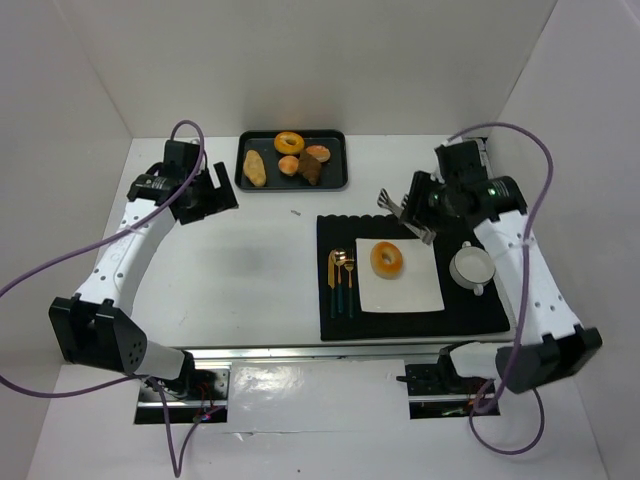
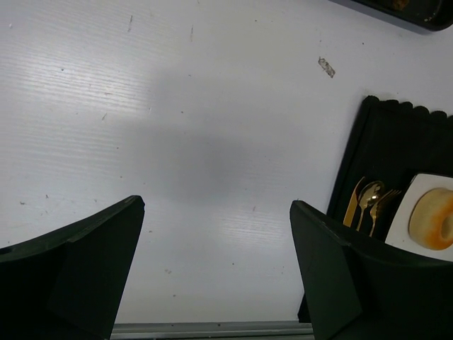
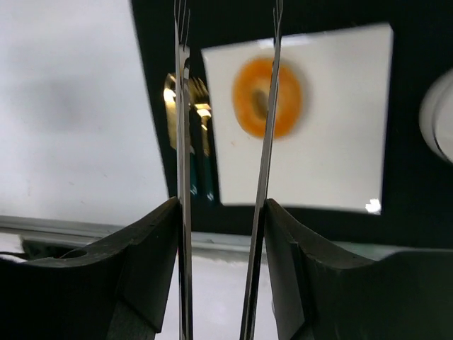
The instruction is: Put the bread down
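A ring-shaped orange bread [image 1: 386, 259] lies on the white square plate [image 1: 405, 293]; in the right wrist view the same bread [image 3: 269, 98] shows beyond the tong tips. My right gripper [image 1: 416, 204] hovers just behind the plate, shut on metal tongs [image 3: 183, 142]. The two tong arms stand apart with nothing between them. My left gripper [image 1: 209, 191] hangs open over bare table [image 2: 212, 142], holding nothing. Its fingers [image 2: 85, 262] are wide apart.
A black tray [image 1: 343, 165] at the back centre carries several more breads [image 1: 255, 168]. The plate rests on a black mat [image 1: 420, 322] with gold cutlery [image 1: 342, 282] to its left and a white cup [image 1: 472, 266] to its right. White walls enclose the table.
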You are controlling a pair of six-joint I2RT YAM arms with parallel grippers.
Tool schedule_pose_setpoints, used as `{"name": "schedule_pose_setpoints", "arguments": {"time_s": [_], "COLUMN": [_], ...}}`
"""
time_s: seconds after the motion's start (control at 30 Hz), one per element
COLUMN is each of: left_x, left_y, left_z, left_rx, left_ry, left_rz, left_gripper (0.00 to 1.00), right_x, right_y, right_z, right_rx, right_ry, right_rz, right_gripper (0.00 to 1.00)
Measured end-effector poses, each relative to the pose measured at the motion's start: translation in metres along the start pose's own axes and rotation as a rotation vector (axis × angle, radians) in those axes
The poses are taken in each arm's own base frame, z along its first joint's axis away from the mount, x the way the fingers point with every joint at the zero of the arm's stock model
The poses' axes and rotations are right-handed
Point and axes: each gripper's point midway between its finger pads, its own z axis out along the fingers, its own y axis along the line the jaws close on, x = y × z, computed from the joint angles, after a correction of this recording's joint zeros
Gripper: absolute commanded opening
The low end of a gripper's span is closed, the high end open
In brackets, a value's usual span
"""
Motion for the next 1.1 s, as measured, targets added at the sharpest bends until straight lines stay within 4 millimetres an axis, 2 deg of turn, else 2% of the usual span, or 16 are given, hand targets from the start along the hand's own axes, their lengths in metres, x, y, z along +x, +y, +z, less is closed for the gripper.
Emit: {"name": "schedule_pose_setpoints", "arguments": {"time_s": [0.1, 0.23, 0.43, 0.53, 0.63, 0.9, 1.1], "left_x": [-0.001, -0.003, -0.005, -0.005, -0.006, -0.005, -0.006], "left_y": [0.003, 0.007, 0.016, 0.021, 0.025, 0.030, 0.036], "left_z": [0.000, 0.001, 0.002, 0.004, 0.005, 0.013, 0.015], "left_rx": [-0.019, -0.041, -0.076, -0.089, -0.097, -0.115, -0.127], "left_ry": [-0.008, -0.017, -0.022, -0.017, -0.014, 0.004, 0.007], "left_rz": [0.001, 0.001, -0.006, -0.015, -0.022, -0.029, -0.040], "left_gripper": [0.98, 0.98, 0.98, 0.98, 1.00, 1.00, 1.00], "right_x": [-0.039, -0.096, -0.145, -0.145, -0.136, -0.129, -0.119], "right_y": [0.028, 0.078, 0.150, 0.164, 0.164, 0.162, 0.155], "right_z": [0.027, 0.082, 0.170, 0.202, 0.221, 0.238, 0.260], "right_rx": [-0.061, -0.149, -0.242, -0.257, -0.250, -0.244, -0.220], "right_ry": [-0.021, -0.064, -0.088, -0.074, -0.040, -0.018, 0.017], "right_rz": [-0.010, -0.057, -0.167, -0.191, -0.193, -0.193, -0.190], "right_gripper": [0.54, 0.54, 0.54, 0.54, 0.54, 0.58, 0.59]}}
